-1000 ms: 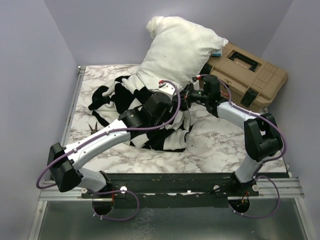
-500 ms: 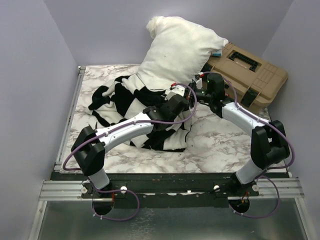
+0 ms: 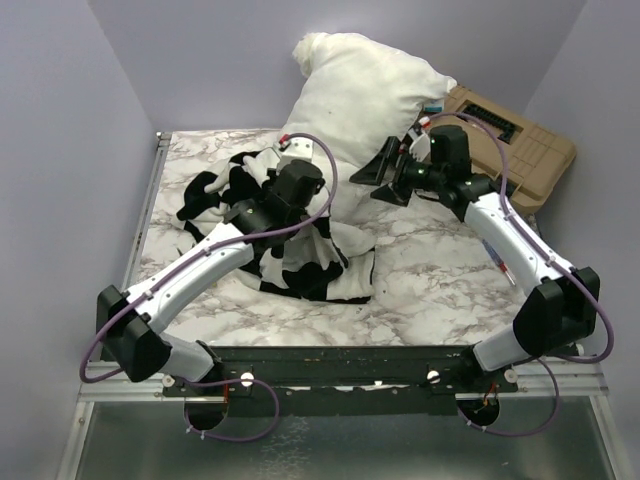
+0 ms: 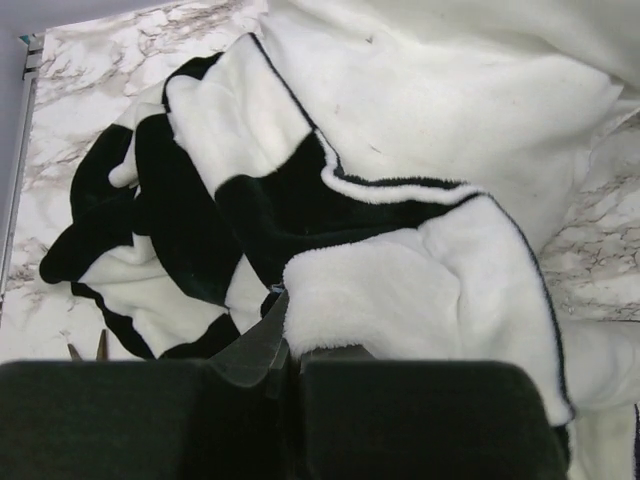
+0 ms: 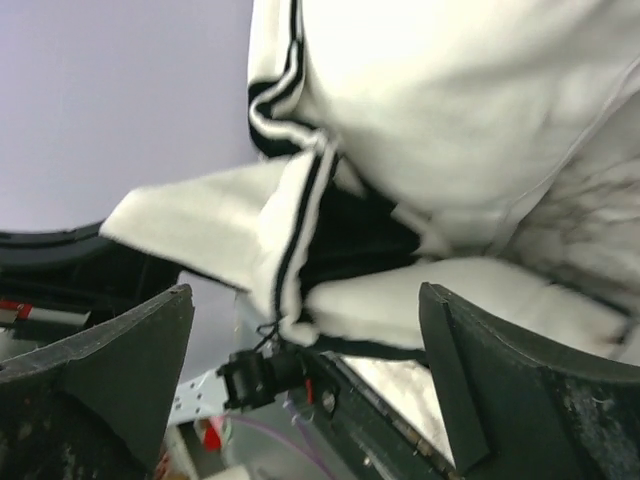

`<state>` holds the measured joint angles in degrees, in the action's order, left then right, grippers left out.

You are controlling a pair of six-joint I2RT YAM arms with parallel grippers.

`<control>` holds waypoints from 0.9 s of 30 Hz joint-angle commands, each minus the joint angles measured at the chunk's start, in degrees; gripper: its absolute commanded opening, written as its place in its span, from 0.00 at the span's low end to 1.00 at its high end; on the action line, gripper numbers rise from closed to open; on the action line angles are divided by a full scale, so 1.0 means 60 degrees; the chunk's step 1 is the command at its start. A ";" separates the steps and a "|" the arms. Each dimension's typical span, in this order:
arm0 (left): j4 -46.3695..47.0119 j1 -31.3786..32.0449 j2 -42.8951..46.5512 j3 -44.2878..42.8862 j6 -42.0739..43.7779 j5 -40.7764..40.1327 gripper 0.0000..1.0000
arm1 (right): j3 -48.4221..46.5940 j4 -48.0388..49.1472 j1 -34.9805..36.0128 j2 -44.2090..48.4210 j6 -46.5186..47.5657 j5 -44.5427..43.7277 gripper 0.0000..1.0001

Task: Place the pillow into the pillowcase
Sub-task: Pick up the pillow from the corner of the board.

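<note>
The white pillow (image 3: 365, 95) leans against the back wall, its lower end on the table. The checked pillowcase (image 3: 250, 225) lies crumpled in front of it, and shows in the left wrist view as black and white folds (image 4: 250, 200) under the pillow (image 4: 450, 80). My left gripper (image 3: 296, 196) hovers over the case, shut on a white plush edge of it (image 4: 285, 352). My right gripper (image 3: 380, 175) is at the pillow's lower right side, open. In the right wrist view the case's black-trimmed hem (image 5: 295, 240) hangs just beyond its open jaws (image 5: 305, 365), free of both fingers.
A tan toolbox (image 3: 510, 150) stands at the back right, touching the pillow. Lilac walls close in the marble table (image 3: 430, 280) on three sides. A metal rail (image 3: 140, 230) runs along the left edge.
The left gripper has shut on the pillowcase edge and drawn back to the left. The right gripper has opened, letting go of the fabric, and its arm has stretched toward the back.
</note>
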<state>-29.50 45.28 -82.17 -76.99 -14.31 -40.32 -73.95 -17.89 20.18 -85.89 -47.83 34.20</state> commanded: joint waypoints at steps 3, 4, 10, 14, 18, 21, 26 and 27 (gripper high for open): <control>-0.0825 -0.0469 0.1010 -0.0007 -0.0179 0.0869 0.00 | -0.1437 -0.0876 -0.1420 -0.1096 0.1249 -0.0941 1.00; -0.0912 -0.0471 0.1096 -0.0027 -0.0203 0.0973 0.00 | -0.1670 -0.0848 -0.1638 -0.1449 0.1300 -0.0964 1.00; -0.1350 -0.0493 0.1590 0.0039 -0.0386 0.1557 0.00 | -0.3674 -0.0714 -0.1998 -0.3833 0.1677 -0.0795 1.00; -0.1657 -0.0512 0.1775 0.0122 -0.0470 0.1698 0.00 | -0.4923 0.0207 -0.1963 -0.5414 0.1306 0.0343 1.00; -0.1955 -0.0514 0.1868 0.0141 -0.0568 0.1749 0.00 | -0.5867 0.1751 -0.1798 -0.6570 0.0548 0.1560 0.77; -0.2187 -0.0510 0.1956 0.0056 -0.0669 0.1751 0.00 | -0.6506 0.1758 -0.1782 -0.6775 0.0433 0.1835 0.11; -0.2391 -0.0501 0.2343 0.0036 -0.0886 0.1599 0.00 | -0.6265 0.0335 -0.1803 -0.4815 0.1778 0.0782 0.00; -0.2406 -0.0502 0.2423 0.0054 -0.0903 0.1577 0.00 | -0.6102 0.0120 -0.1818 -0.4168 0.2001 0.0295 0.00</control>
<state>-42.24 42.44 -71.35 -76.47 -18.06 -30.89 -111.18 -15.31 8.95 -123.42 -42.02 40.01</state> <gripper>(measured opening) 0.011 0.028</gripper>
